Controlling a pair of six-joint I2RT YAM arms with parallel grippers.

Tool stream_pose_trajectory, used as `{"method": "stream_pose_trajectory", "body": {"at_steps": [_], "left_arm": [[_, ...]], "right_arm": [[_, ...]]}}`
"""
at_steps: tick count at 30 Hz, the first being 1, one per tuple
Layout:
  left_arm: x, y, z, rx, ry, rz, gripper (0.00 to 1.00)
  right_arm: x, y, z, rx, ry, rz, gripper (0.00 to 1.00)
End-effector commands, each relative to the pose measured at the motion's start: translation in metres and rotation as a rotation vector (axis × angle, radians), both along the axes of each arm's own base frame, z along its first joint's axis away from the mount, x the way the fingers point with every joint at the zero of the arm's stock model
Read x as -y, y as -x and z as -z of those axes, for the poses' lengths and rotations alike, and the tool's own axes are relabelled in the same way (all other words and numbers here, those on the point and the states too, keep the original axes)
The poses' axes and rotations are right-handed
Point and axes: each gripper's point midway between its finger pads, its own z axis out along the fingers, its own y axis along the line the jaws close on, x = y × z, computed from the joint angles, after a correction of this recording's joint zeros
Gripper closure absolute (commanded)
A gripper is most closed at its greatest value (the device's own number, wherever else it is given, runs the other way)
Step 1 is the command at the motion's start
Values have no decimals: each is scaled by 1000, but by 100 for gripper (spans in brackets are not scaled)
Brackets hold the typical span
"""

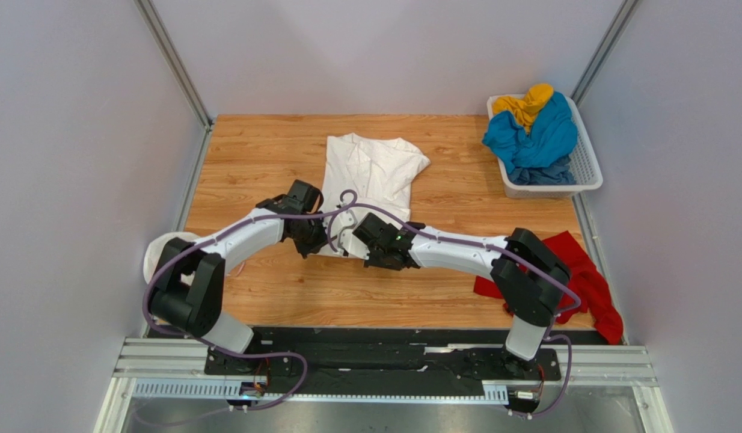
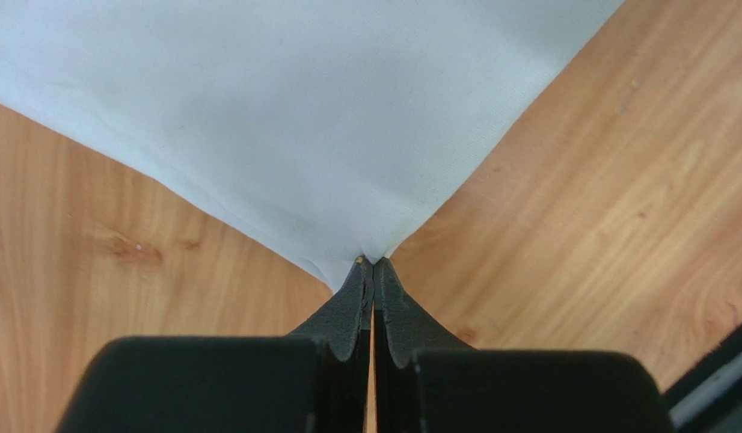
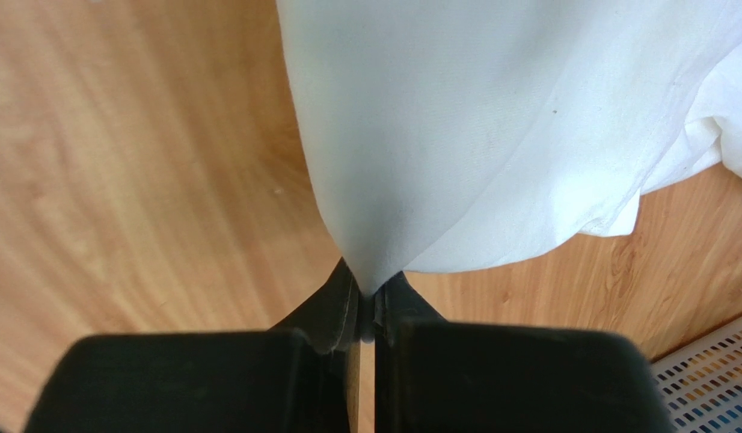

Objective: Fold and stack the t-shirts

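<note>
Cloth like this is light, limp and has no stiffness of its own, so I judge the white t-shirt (image 1: 373, 170) will sag and drag wherever I do not carry it. A pinch on one layer could slip or leave the layer beneath behind. The shirt lies in the middle of the bench (image 1: 257, 144), running away from me and narrowed as if its sides are folded in, with its near end at my two grippers. My left gripper (image 2: 373, 271) is clamped together on a near corner, the cloth fanning out from the tips. My right gripper (image 3: 369, 293) is pinched tight on a fold at the other near corner. Corners and hem seem the right places to hold, since they let me lift the edge evenly and lay it over toward the far end. The blue t-shirt (image 1: 537, 140) and yellow t-shirt (image 1: 526, 104) sit heaped in the white basket (image 1: 587, 167) at the far right, and the red t-shirt (image 1: 587, 275) lies crumpled at the near right edge. Much is hidden. From above, my arms cover the white shirt's near end, and my right arm covers part of the red one. I see no chest print, and I cannot tell how many layers each gripper has caught.
</note>
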Motion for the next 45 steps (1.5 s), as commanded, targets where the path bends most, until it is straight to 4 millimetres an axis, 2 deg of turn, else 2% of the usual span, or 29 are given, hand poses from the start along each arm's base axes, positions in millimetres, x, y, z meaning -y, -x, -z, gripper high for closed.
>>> {"method": "stream_pose_trajectory", "body": {"at_steps": [1,5,8,11,13,14,17,19,20,22,26,27,28,29,30,31,32,33,34,35,36,37,38,40,41,42,43,44,45], "left_arm": [[-4,32,-14,-13,18,-1,100],[-13,57,-23,-17,23,2,100],[-14,62,-40,22,46,0,100],[-12,50,-65,103,69,-11,100],[-10,40,-77,141,70,-12,100],[-6,30,-89,179,82,-13,100],[3,5,-106,244,92,-9,100],[7,-9,-107,258,83,-6,100],[10,-18,-115,283,89,-6,100],[14,-31,-112,288,73,0,100],[24,-64,-126,355,69,-1,100],[26,-71,-120,349,56,7,100],[28,-85,-131,387,59,0,100],[29,-93,-131,392,55,0,100],[31,-102,-122,373,39,4,100],[32,-115,-133,393,47,-6,100],[34,-122,-134,396,50,-7,100],[34,-131,-126,382,38,-7,100],[36,-144,-137,411,49,-13,100],[38,-152,-138,417,47,-13,100],[39,-160,-127,399,35,-12,100],[42,-172,-138,426,45,-15,100],[43,-180,-126,407,27,-12,100],[46,-198,-133,431,32,-20,100],[48,-204,-121,415,23,-20,100],[49,-213,-126,431,25,-23,100],[49,-219,-123,433,20,-25,100],[50,-225,-110,417,9,-22,100],[50,-233,-112,435,4,-30,100]], "right_arm": [[-13,26,-28,-21,-111,17,100],[-18,48,-39,-47,-137,-4,100],[-22,56,-52,-40,-156,-10,100],[-20,51,-68,3,-162,-2,100],[-18,40,-80,64,-158,10,100],[-17,36,-84,90,-148,8,100],[-15,22,-100,156,-140,29,100],[-12,9,-112,199,-140,48,100],[-11,4,-117,212,-143,55,100],[-4,-13,-128,239,-150,85,100],[8,-44,-143,271,-157,128,100],[13,-54,-140,272,-148,149,100],[13,-60,-146,280,-151,144,100],[15,-66,-146,282,-149,152,100],[19,-74,-141,274,-138,164,100],[20,-78,-141,279,-131,161,100],[20,-83,-143,282,-132,161,100],[22,-90,-140,279,-131,170,100],[24,-95,-138,277,-127,175,100],[24,-100,-140,283,-125,175,100],[27,-106,-139,281,-128,184,100],[27,-110,-132,272,-116,185,100],[31,-118,-134,278,-119,198,100],[31,-127,-124,264,-108,201,100],[33,-136,-125,269,-108,205,100],[34,-141,-124,270,-108,208,100],[35,-147,-114,258,-90,211,100],[39,-155,-113,258,-87,218,100],[37,-161,-115,263,-95,217,100]]}}
